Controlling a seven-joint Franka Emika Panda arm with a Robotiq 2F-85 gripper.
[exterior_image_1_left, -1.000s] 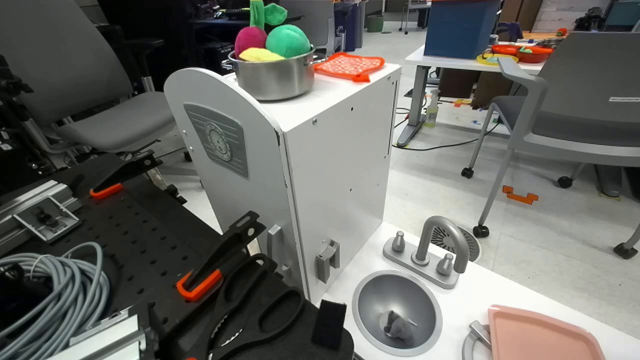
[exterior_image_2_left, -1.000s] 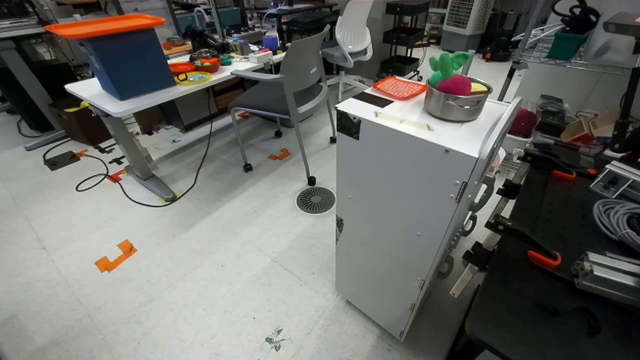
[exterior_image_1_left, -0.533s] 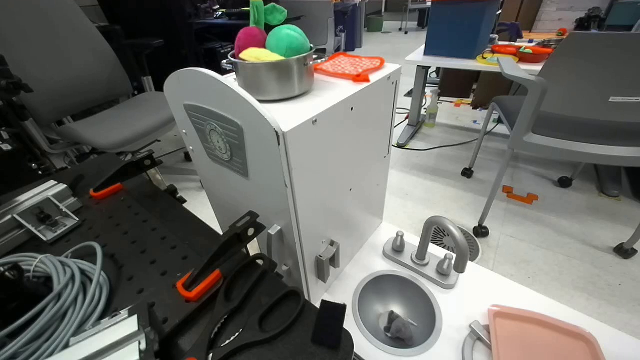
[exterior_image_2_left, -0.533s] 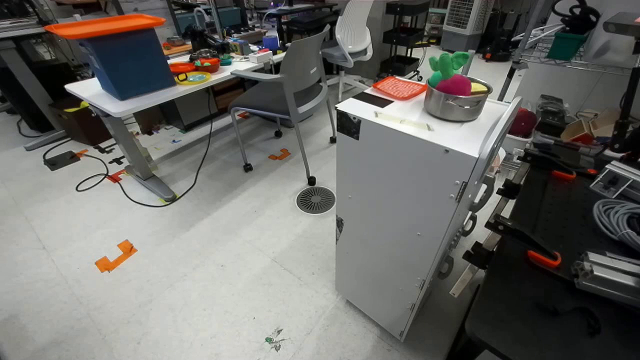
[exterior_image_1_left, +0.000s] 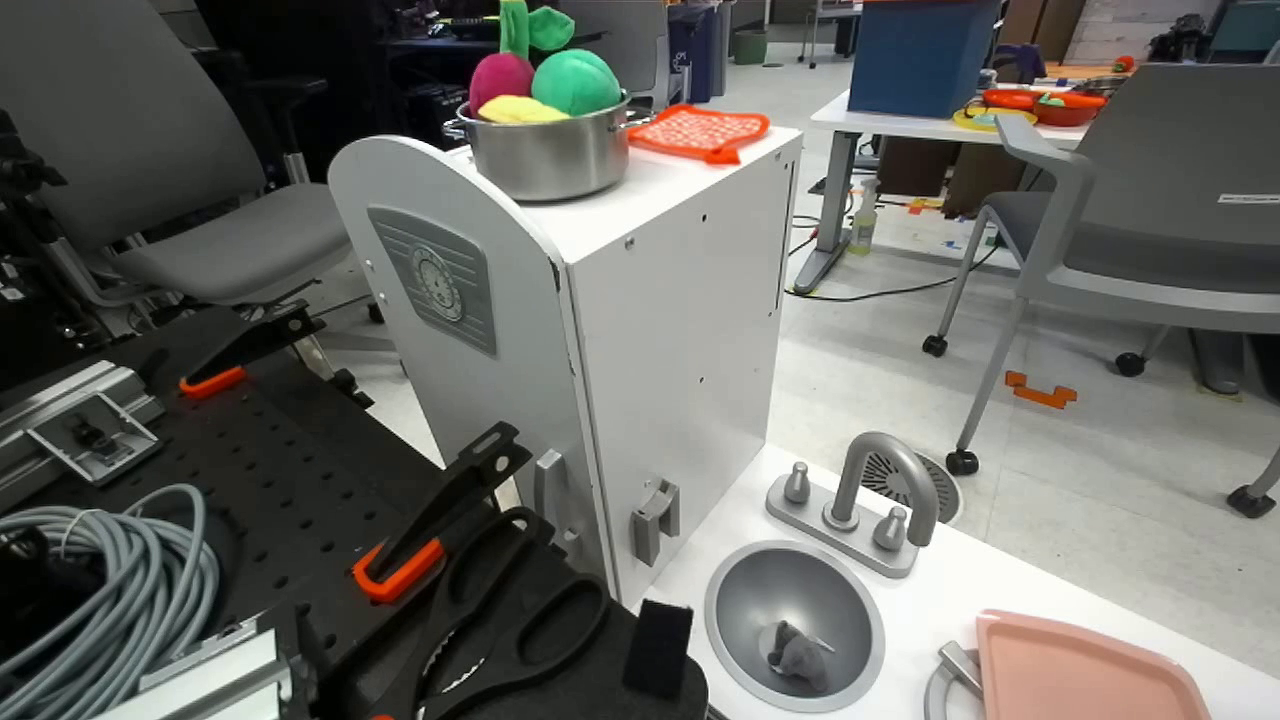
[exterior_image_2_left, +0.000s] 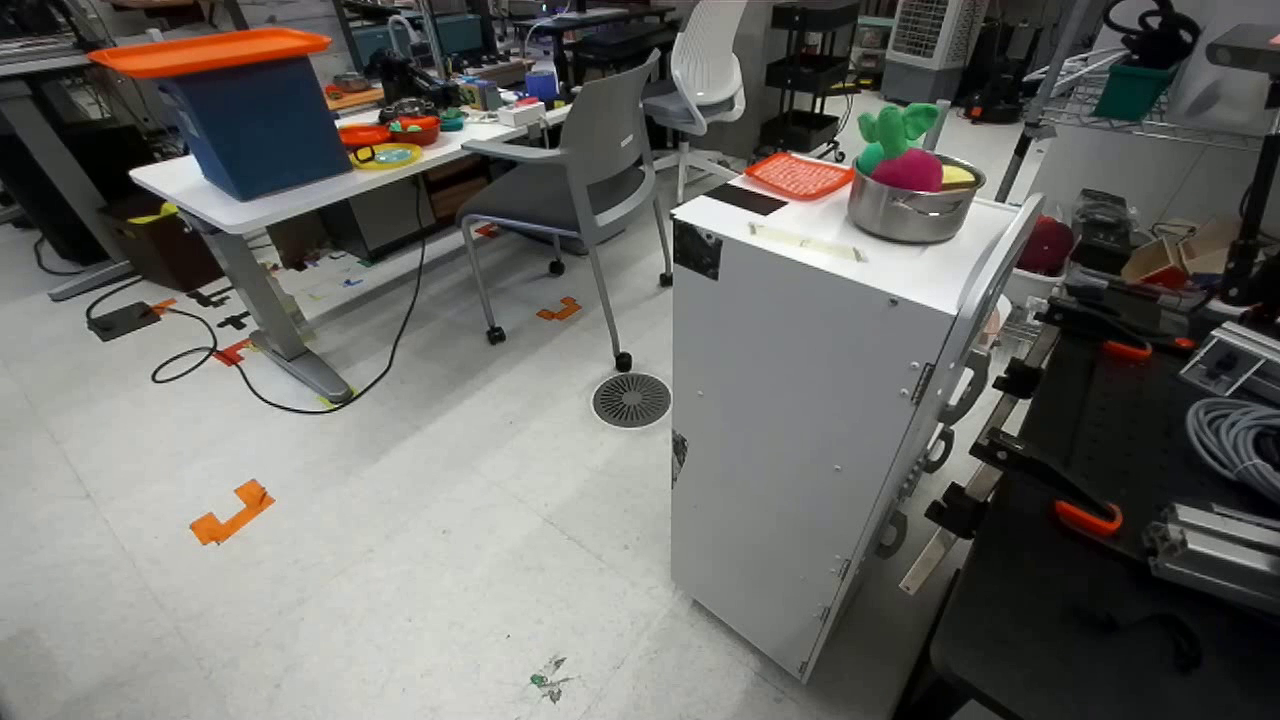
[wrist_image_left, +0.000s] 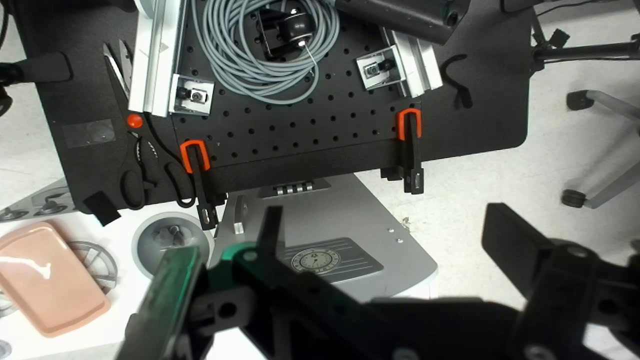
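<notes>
1. Gripper fingers (wrist_image_left: 515, 245), bottom of wrist view: matt finish.
2. Cabinet front (wrist_image_left: 320, 215) between them: smooth, low sheen.
3. Tray (wrist_image_left: 52, 297), lower left of wrist view: glossy, plastic-looking.
4. Rails (wrist_image_left: 155, 65), top of wrist view: bare metal.
5. Cable coil (wrist_image_left: 245, 75), top centre there: smooth, plastic-looking sheath.
6. Pot (exterior_image_1_left: 552, 157), upper middle in an exterior view: brushed-looking metal.
7. Pink toy (exterior_image_1_left: 502, 82) in it: matt, plush-looking cloth.

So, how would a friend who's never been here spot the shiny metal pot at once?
In both exterior views, start from the tall white cabinet beside the black table. On the cabinet's top stands the round pot, next to an orange mat. The mat is thin, but the pot is deep, shiny and heaped with pink, green and yellow toys.
</notes>
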